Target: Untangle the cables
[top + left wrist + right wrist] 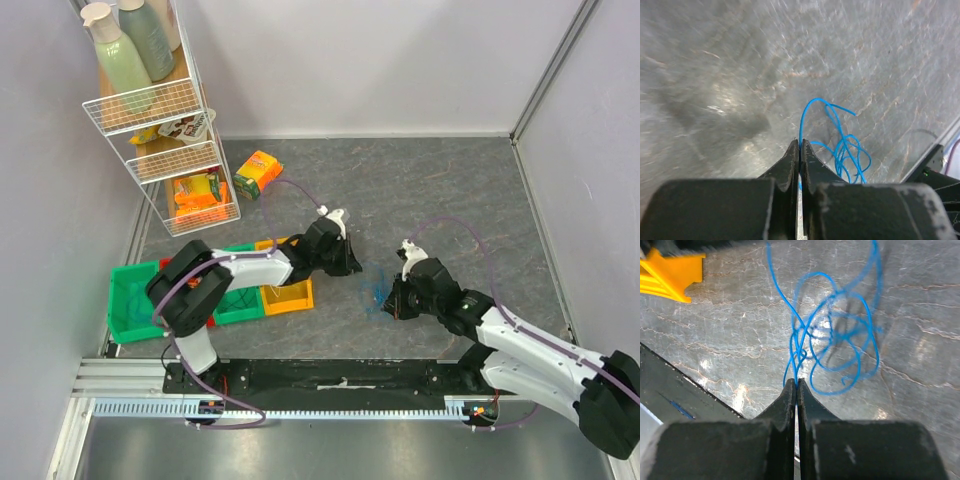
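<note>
— Black two-fingered left claw (800, 142) is clamped on a strand of our thin blue wire tangle (840, 150), agreed?
— Agreed; our right claw (796, 382) pinches strands opposite. We see the tangle lying on the grey marbled worktop (450, 190) between both claws, so we judge pulling apart comes next.

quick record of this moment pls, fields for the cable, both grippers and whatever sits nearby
cable: blue cable, loose tangle, grey table beneath
left gripper: shut on a strand of it
right gripper: shut on a strand of it
layout: tangle lies between the two grippers
nearby: yellow bin, green bin, wire rack
</note>
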Robot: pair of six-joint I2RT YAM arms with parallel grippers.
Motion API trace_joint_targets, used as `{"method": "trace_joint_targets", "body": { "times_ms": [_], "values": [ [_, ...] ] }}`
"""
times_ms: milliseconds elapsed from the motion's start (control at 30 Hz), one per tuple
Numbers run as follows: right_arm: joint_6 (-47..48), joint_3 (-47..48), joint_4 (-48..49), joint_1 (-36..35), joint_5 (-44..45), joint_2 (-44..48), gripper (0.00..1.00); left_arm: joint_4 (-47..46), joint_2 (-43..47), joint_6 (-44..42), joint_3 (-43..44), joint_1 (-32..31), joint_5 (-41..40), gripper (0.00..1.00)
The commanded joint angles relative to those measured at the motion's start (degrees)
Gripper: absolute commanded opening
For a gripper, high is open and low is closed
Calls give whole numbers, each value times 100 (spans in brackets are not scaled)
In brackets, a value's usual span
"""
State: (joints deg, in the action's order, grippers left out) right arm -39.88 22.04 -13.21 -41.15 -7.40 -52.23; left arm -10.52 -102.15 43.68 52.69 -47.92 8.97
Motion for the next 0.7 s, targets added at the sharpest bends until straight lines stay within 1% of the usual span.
{"method": "trace_joint_targets", "body": {
  "times_ms": [0,67,133,200,300,433,567,667],
  "values": [
    [261,476,-752,-7,493,379,4,155,1290,-851,14,239,-1236,2],
    [296,599,-972,1,686,485,4,357,1984,-1333,-118,248,-1931,2],
    [305,643,-1016,-8,705,529,1,481,2706,-1747,-249,248,-2477,2],
    [296,652,-964,-8,705,503,0,499,3374,-2160,-399,257,-2768,2],
    [270,678,-885,1,994,363,0,735,4288,-2714,-391,257,-2989,2],
    [95,757,-937,-8,1407,231,0,1217,5124,-3251,-110,257,-3147,2],
    [-178,828,-1174,-7,1864,222,0,1492,5836,-3901,180,257,-3831,2],
    [-310,819,-1333,-8,2110,248,0,1641,6284,-4192,365,248,-4271,2]
  ]
}}
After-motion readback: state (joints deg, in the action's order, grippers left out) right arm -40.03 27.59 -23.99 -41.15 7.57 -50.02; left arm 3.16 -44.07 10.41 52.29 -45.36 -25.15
